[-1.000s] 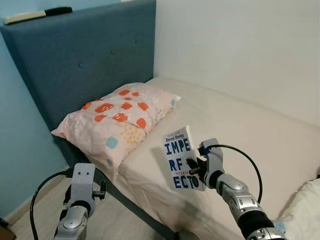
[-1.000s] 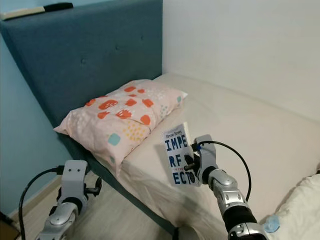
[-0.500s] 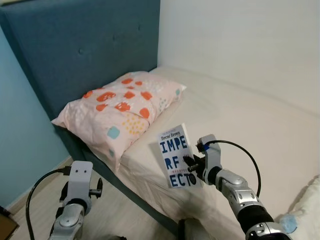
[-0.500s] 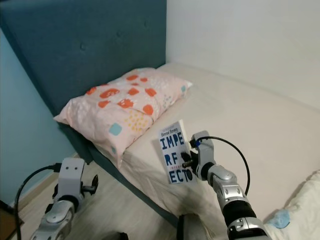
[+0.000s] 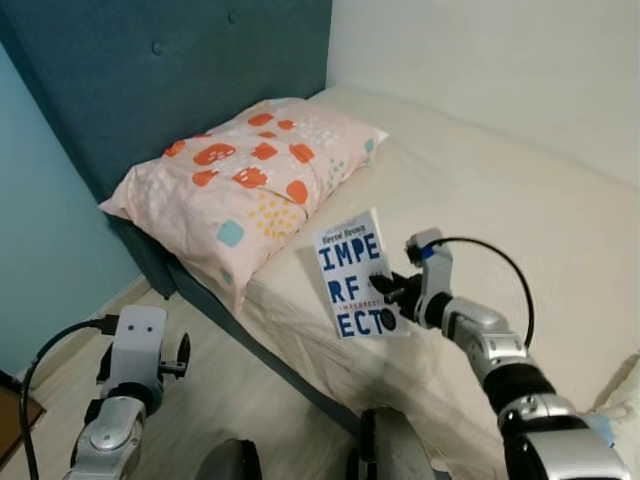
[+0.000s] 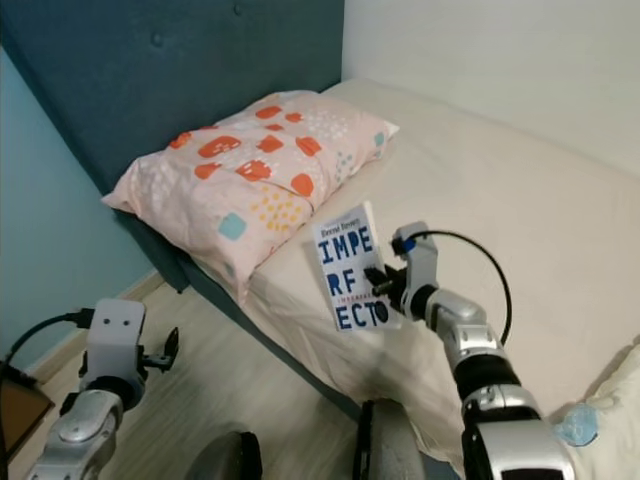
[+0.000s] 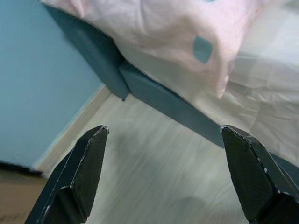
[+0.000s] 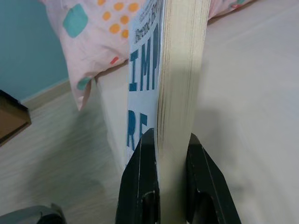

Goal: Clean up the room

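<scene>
Right gripper (image 5: 385, 290) pinching a white paperback book (image 5: 351, 272), blue block letters on the cover, held upright and slightly tilted above the near edge of the mattress (image 5: 500, 200). In the right wrist view, black fingers (image 8: 140, 186) pressed on both sides of the book's (image 8: 180, 70) page block, cover on one side, back on the other. Black cable looping off the right wrist, silver arm reaching in from the lower right of the mattress.

Left gripper (image 7: 163, 172) spread wide, holding nothing, hanging low over the pale wood floor (image 5: 230, 400) beside the mattress, off the pillow end. Left wrist view slightly blurred; two black fingertips (image 7: 88, 163) far apart, framing floor, the dark teal bed base (image 7: 154, 93) and a pillow corner drooping over it.

Pink pillow (image 5: 240, 180) with orange blotches, yellow dots and teal squares lying at the head of the mattress, against the dark teal tufted headboard (image 5: 150, 80), one corner overhanging the mattress side. Light blue wall (image 5: 40, 220) left of the headboard, white wall behind the mattress. Something white and soft with a small blue patch at the far lower right of the mattress (image 6: 615, 390), probably bedding, too cropped to tell. Brown wooden corner (image 5: 15, 425) on the floor by the blue wall.
</scene>
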Robot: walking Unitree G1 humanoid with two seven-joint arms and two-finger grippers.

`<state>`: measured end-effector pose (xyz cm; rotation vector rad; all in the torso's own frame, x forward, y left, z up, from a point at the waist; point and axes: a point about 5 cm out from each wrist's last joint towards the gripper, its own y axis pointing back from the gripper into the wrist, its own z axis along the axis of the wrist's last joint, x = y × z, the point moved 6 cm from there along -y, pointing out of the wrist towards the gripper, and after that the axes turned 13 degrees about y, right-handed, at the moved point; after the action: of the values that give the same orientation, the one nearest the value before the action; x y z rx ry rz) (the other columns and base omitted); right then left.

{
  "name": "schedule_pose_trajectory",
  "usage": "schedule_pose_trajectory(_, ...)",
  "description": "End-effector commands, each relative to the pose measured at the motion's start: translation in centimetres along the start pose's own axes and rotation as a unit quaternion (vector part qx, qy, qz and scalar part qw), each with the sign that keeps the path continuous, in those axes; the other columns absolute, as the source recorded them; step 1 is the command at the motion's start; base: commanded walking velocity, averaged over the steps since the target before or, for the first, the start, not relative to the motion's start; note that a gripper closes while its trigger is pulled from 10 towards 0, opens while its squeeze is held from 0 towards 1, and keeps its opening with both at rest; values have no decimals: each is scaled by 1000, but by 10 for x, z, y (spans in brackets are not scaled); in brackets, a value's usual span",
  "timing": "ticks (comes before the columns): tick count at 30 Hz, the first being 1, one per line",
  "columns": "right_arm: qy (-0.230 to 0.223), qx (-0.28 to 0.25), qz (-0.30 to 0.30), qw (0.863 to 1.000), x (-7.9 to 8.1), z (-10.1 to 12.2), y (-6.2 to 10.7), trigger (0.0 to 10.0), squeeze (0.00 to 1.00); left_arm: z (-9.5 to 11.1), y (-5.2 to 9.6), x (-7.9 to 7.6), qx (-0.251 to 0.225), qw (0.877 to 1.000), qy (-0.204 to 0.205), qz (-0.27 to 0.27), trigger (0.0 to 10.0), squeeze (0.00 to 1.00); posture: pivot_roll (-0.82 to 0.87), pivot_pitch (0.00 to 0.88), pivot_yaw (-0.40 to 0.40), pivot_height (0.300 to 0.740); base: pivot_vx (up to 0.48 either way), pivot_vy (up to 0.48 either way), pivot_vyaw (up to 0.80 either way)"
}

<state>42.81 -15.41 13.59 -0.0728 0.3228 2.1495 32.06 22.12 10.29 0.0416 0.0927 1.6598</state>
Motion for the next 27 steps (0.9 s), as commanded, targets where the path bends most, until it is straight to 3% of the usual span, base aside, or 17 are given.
schedule_pose_trajectory(1,-17,-6,3,1000,-2,0,2,10000,0,-6,4,6,14,1000,-2,4,10000,0,0,353,-43,608,0,0,0)
schedule_pose_trajectory(4,3,3,51,999,-2,12,1,10000,0,3,5,7,5,1000,2,-4,10000,0,9,367,-51,603,0,0,0)
schedule_pose_trajectory(9,25,35,101,994,2,10,5,10000,0,7,8,9,5,1000,3,-7,10000,0,20,372,-57,603,0,0,0)
schedule_pose_trajectory(11,58,53,114,990,0,10,7,10000,0,12,10,9,0,1000,3,-11,10000,0,32,379,-61,603,0,0,0)
schedule_pose_trajectory(13,102,70,110,986,-3,10,6,10000,0,17,12,9,-6,1000,1,-15,10000,0,40,382,-64,603,0,0,0)
schedule_pose_trajectory(18,150,84,92,981,-8,11,4,10000,0,23,15,7,-15,1000,1,-20,10000,0,56,389,-69,603,0,0,0)
schedule_pose_trajectory(20,236,97,56,965,-15,16,-1,10000,0,33,19,-1,-30,999,8,-39,10000,0,73,399,-71,603,0,0,0)
schedule_pose_trajectory(23,270,99,41,957,-18,19,-3,10000,0,38,21,-6,-35,998,11,-51,10000,0,81,405,-71,603,0,0,0)
schedule_pose_trajectory(25,342,113,30,932,-19,21,-7,10000,0,42,26,-16,-38,997,8,-73,10000,0,91,412,-72,603,0,0,0)
schedule_pose_trajectory(27,360,118,28,925,-18,21,-9,10000,0,44,27,-19,-39,996,7,-77,10000,0,95,416,-73,603,0,0,0)
